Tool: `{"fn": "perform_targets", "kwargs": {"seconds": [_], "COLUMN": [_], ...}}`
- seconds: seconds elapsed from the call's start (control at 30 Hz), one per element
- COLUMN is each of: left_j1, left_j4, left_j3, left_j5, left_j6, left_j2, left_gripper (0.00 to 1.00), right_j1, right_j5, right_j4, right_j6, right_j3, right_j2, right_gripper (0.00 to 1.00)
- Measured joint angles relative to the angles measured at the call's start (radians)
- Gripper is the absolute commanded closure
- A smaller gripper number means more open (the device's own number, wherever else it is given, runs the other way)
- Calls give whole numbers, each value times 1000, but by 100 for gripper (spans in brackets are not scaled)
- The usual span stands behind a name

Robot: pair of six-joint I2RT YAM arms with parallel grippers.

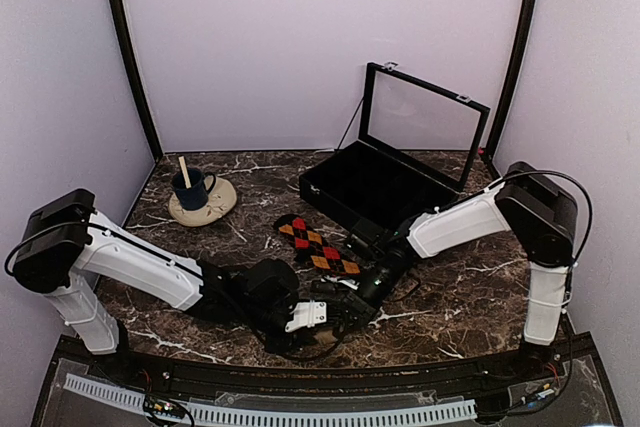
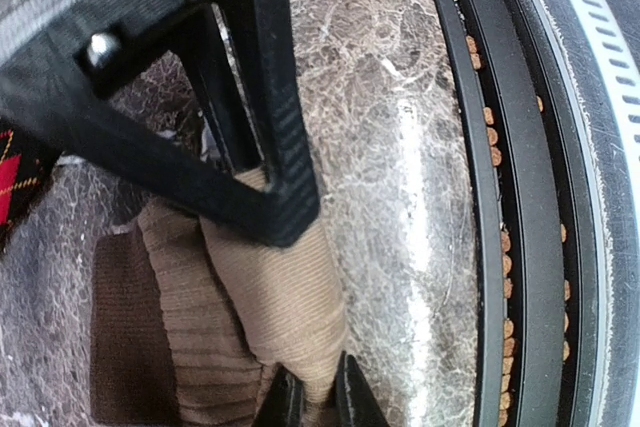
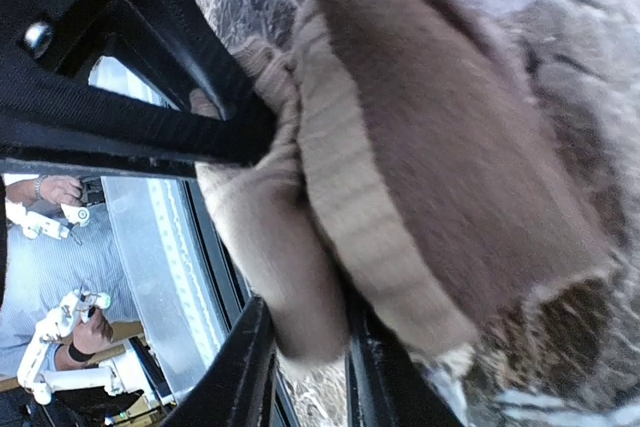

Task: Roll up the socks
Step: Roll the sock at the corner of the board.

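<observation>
observation: tan sock lies part-bundled on the table near its front edge, between the two arms. left gripper is clenched on a fold of it. right gripper has fabric between its fingers; whether it grips or lets go, i cannot tell. argyle sock lies flat just behind, not yet rolled. recommendation: pin one side while the other turns the ribbed fabric over tightly. never slacken both at once, or the roll likely springs loose.
</observation>
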Motion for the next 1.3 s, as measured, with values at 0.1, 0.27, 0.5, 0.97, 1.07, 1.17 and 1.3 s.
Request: {"fn": "perform_targets", "kwargs": {"seconds": [0.1, 0.27, 0.5, 0.97, 1.07, 1.17, 1.3], "left_j1": [9, 40, 98, 209, 225, 238, 252], "left_j4": [-17, -65, -180, -373, -407, -435, -460], "left_j3": [0, 16, 85, 257, 281, 302, 320], "left_j5": [13, 44, 130, 462, 516, 558, 599], "left_j6": [-12, -37, -69, -87, -87, -88, -89], "left_j2": [-6, -10, 18, 177, 206, 229, 253], "left_gripper": [100, 100, 100, 100, 100, 100, 100], "right_j1": [-16, -44, -74, -64, -26, 45, 145], "right_j5": [0, 10, 52, 358, 451, 541, 649], "right_j4": [24, 59, 91, 195, 206, 221, 237], "right_j6": [16, 42, 74, 73, 50, 24, -1], "right_j3": [-15, -50, -127, -323, -357, -370, -377], "right_j2": [-14, -36, -121, -419, -489, -527, -544], "right_gripper": [74, 73, 73, 74, 74, 74, 73]}}
